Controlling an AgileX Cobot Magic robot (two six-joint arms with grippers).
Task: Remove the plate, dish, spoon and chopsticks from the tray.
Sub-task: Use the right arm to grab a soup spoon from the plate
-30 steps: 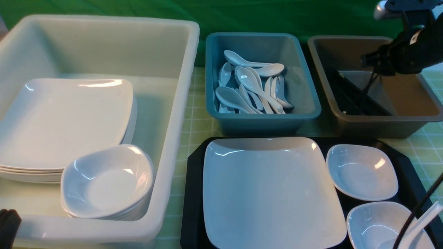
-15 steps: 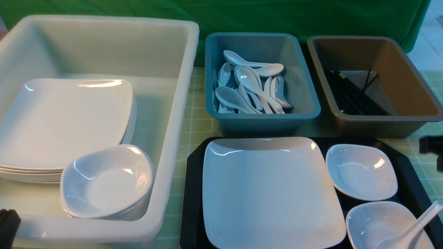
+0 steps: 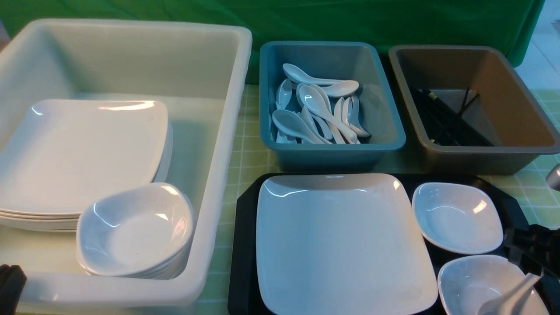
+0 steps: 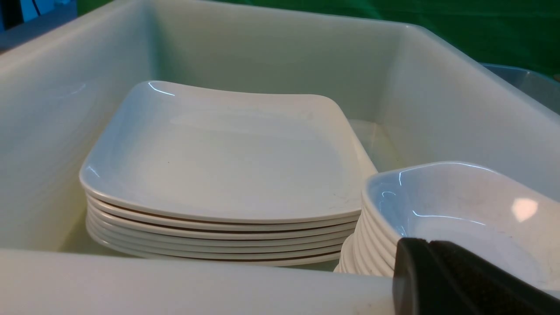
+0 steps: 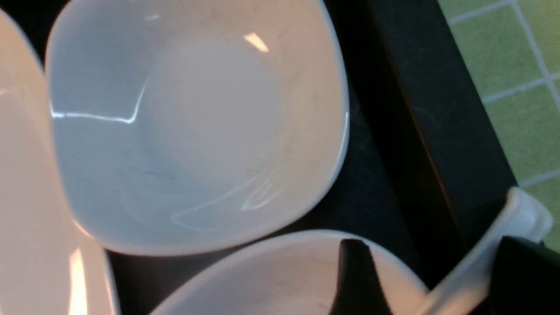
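the right hand (image 5: 437, 271) hangs low over the near right corner of the tray (image 3: 243, 262), its two dark fingers spread wide apart. the handle of the spoon (image 5: 490, 245) runs up between them, close to one finger, and nothing is gripped yet. the spoon leans in the near dish (image 3: 472, 280), bowl end down and handle sticking out over the rim toward the tray's edge. that raised handle is probably why the hand comes at it here: there is room to close on it without touching the dish.

the plate (image 3: 341, 240) lies flat on the left part of the tray, and the far dish (image 3: 457, 218) sits just beside it. no chopsticks are on the tray; black chopsticks (image 3: 446, 124) lie in the brown bin (image 3: 516, 109) behind, so that part looks done. the teal bin (image 3: 385, 109) already holds a heap of spoons and seems the place for this one.

the left hand (image 4: 455, 280) is closed, empty as far as can be seen, parked by the near wall of the white tub (image 3: 227, 131) on the counter (image 3: 249, 157).
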